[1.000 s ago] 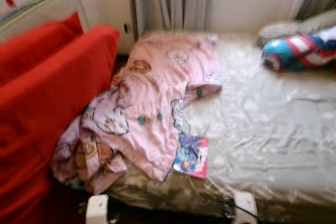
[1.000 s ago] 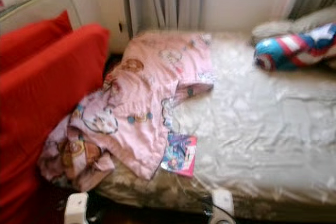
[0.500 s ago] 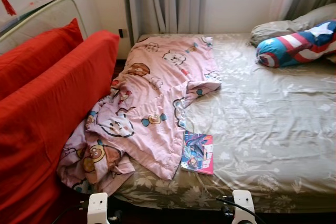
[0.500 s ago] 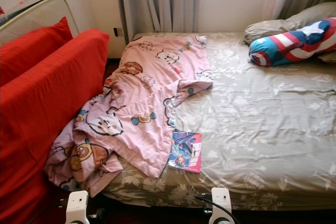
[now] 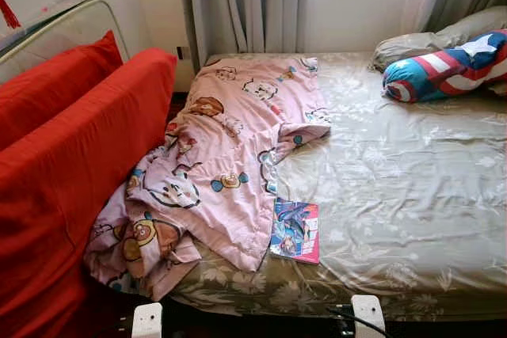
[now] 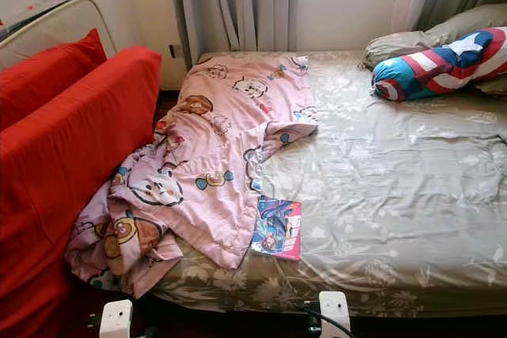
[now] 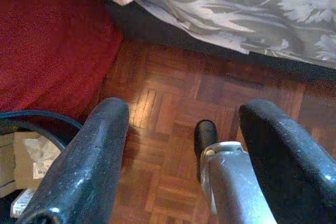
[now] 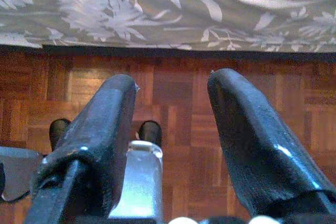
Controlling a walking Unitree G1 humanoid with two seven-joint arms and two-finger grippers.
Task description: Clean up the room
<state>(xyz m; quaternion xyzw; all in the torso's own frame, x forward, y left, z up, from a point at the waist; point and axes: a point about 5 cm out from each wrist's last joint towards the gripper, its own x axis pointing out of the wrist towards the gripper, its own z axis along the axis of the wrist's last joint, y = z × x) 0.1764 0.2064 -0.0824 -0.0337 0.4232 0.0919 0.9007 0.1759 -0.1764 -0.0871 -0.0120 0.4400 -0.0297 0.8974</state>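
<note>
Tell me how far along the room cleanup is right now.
Nothing looks done yet. The pink blanket lies crumpled, spilling off the bed edge, with a comic book beside it. Nothing is in hand: the left tool and right tool hang open above the wooden floor. Both items remain.

both arms hanging low. left gripper point(image 7: 181, 129) with fingers apart, holding nothing. right gripper point(image 8: 170, 95) with fingers apart too, holding nothing.

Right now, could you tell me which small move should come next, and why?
Probably raise the right tool toward the book: it lies loose at the bed's near edge beside the rumpled pink blanket, and both open tools hang low over the floor.
</note>
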